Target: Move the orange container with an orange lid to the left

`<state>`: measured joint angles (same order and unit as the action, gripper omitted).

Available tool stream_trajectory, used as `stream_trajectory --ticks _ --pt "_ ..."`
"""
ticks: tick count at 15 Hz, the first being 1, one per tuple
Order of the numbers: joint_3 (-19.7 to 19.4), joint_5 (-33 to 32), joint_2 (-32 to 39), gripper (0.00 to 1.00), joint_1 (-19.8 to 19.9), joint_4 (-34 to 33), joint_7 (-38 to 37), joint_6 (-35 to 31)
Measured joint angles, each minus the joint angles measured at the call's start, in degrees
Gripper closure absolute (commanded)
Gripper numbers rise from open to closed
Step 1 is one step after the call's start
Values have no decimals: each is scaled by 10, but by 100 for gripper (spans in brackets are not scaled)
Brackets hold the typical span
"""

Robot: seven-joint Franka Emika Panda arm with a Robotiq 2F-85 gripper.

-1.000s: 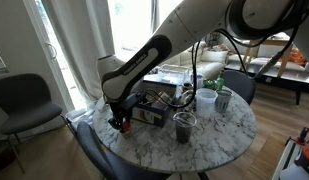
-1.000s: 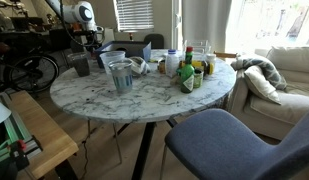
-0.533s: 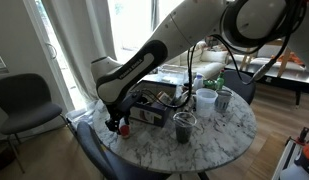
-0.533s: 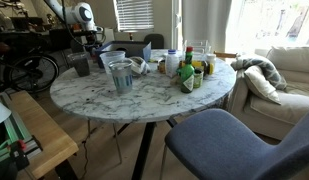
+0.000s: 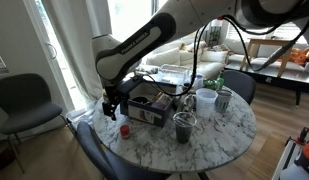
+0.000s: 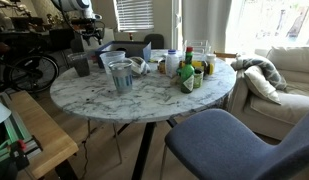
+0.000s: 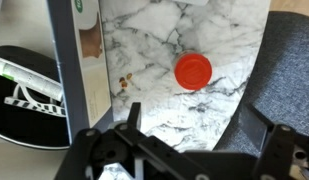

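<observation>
— Orange-red tub (image 7: 193, 71), small, squat and round with a lid of the same colour: where is it?

— Standing alone on the white marble table (image 7: 164, 40) near the rim. In the wrist view it lies at 12 o'clock from the pincer (image 7: 194, 128); in an exterior view the tub (image 5: 124, 129) sits at 5 o'clock, below the pincer (image 5: 111, 105).

— And the pincer?

— Fingers apart, nothing between them, hanging clear above the tub.

— Which step, then?

— Either lining up a grasp or a finished set-down; I cannot tell. If it is a grasp, the next move is a straight descent, closing on the tub's sides.

— Obstacles?

— A dark blue box with green print (image 7: 82, 50) stands at 9 o'clock of the tub, a grey chair seat (image 7: 289, 60) at 3 o'clock beyond the rim. A tinted clear cup (image 5: 184, 126) is well apart.
</observation>
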<state>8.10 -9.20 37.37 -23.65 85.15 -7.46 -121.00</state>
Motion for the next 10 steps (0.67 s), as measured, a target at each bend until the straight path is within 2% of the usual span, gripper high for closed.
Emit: stream_trajectory --ticks 7,10 --pt "13 79 -155 0 62 175 6 -24" --pt "10 90 -225 0 84 260 -8 -25"
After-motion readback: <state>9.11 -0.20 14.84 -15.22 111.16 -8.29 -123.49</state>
